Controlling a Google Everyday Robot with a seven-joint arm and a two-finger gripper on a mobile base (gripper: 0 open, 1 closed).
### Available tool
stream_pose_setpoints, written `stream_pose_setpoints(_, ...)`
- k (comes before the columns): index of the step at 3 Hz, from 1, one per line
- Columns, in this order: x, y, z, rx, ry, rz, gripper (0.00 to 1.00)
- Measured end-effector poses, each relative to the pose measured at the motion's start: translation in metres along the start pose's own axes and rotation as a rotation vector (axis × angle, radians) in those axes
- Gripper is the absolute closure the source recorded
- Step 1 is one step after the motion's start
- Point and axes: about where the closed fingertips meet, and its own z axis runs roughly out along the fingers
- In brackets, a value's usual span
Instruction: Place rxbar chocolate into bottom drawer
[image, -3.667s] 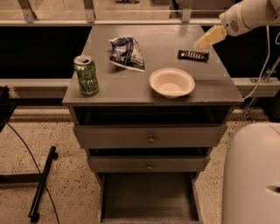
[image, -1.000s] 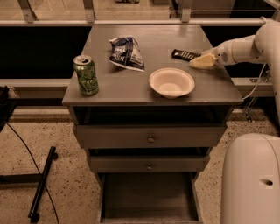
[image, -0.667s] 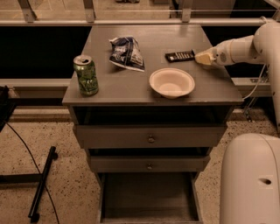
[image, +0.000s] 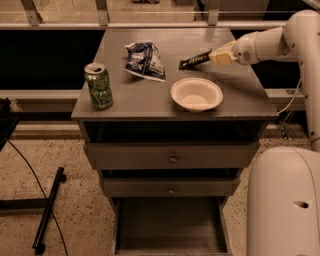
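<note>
Jaws are pinching the right end of the rxbar chocolate (image: 194, 60), as far as the view shows, so your gripper (image: 214, 55) is holding it by one short edge, with most of the black wrapper sticking out to the left. The bar is hanging tilted just behind the white bowl (image: 196, 95), its free end dipping toward the cabinet top (image: 140, 102). Whether that end is touching the surface, you cannot tell. Gripping it by the end is probably what is keeping the fingers off the tabletop. The gripper is sitting behind and to the right of the bowl, with the white arm (image: 270, 42) reaching in from that side.

Behind and to the left of the bowl, the blue-and-white snack bag (image: 145, 61) is lying flat. Farther left, the green can (image: 98, 86) is standing upright. Below and in front of the bowl, the bottom drawer (image: 170, 222) is standing pulled open under the two shut knobbed drawers (image: 172, 156), so it is ready to receive the bar. You are likely needing to clear the bowl on the way down.
</note>
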Motion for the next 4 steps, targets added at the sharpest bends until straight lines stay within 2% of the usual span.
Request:
stream_pose_setpoints(1, -0.033, 0.013, -0.004, -0.019, -0.013, -0.094, 1.00)
stream_pose_setpoints(2, -0.078, 0.027, -0.023, -0.022, -0.029, -0.218, 1.00)
stream_pose_setpoints(3, -0.139, 0.053, -0.045, -0.030, -0.047, -0.382, 1.00)
stream_pose_setpoints(4, -0.188, 0.074, -0.058, -0.023, -0.053, -0.500, 1.00)
